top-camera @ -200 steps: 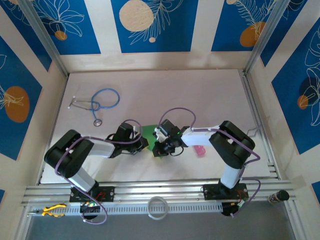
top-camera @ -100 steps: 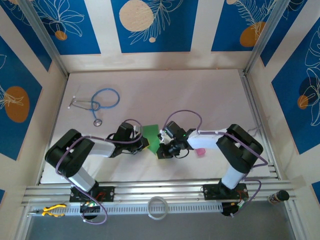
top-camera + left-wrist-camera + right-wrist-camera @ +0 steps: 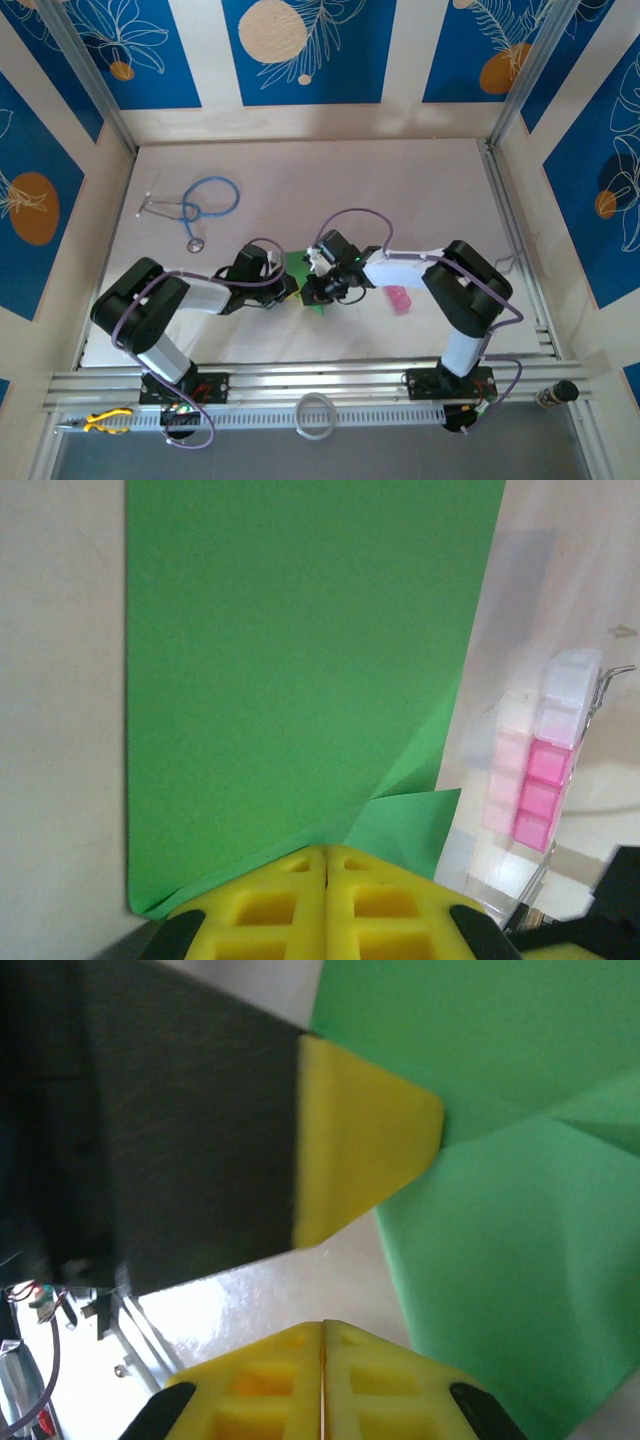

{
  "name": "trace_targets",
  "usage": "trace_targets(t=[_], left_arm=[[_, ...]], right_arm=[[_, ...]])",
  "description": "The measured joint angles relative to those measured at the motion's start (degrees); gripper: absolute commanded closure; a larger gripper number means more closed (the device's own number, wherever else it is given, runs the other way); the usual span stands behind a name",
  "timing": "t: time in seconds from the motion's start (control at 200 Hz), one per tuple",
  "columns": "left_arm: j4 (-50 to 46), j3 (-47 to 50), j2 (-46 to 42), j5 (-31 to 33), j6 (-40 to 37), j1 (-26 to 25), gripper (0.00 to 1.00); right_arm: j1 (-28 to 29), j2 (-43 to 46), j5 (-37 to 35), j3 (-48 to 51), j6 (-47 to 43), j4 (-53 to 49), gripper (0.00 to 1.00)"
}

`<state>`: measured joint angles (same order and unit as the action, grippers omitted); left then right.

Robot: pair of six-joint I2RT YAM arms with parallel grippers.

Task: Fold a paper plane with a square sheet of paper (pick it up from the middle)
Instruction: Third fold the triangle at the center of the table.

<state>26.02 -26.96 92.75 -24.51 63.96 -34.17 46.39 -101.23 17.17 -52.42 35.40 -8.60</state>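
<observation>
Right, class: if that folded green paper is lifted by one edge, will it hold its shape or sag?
Probably sags: the square sheet of paper looks thin and plain. Its creased flap may stiffen that corner slightly. It is likely very light, so a push would slide it across the smooth table.

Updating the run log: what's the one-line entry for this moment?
green sheet: partly folded, on table | left gripper: shut, tip at sheet edge | right gripper: shut, empty, beside sheet
</observation>
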Motion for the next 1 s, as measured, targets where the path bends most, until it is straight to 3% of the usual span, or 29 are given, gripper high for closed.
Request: trace_targets(t=[0.135, 0.5, 1.0], left_arm=[[0.00, 0.00, 0.00, 0.00, 0.00, 0.00, 1.00], [0.00, 0.00, -0.02, 0.02, 0.00, 0.00, 1.00], [-0.24, 0.00, -0.20, 0.15, -0.87, -0.09, 1.00]], right_arm=[[0.09, -2.49, -0.46, 0.55, -0.42, 0.04, 0.92], [0.11, 1.31, -0.61, 6.36, -0.37, 4.52, 0.92], [0.48, 6.51, -0.61, 5.01, -0.33, -0.04, 0.88]])
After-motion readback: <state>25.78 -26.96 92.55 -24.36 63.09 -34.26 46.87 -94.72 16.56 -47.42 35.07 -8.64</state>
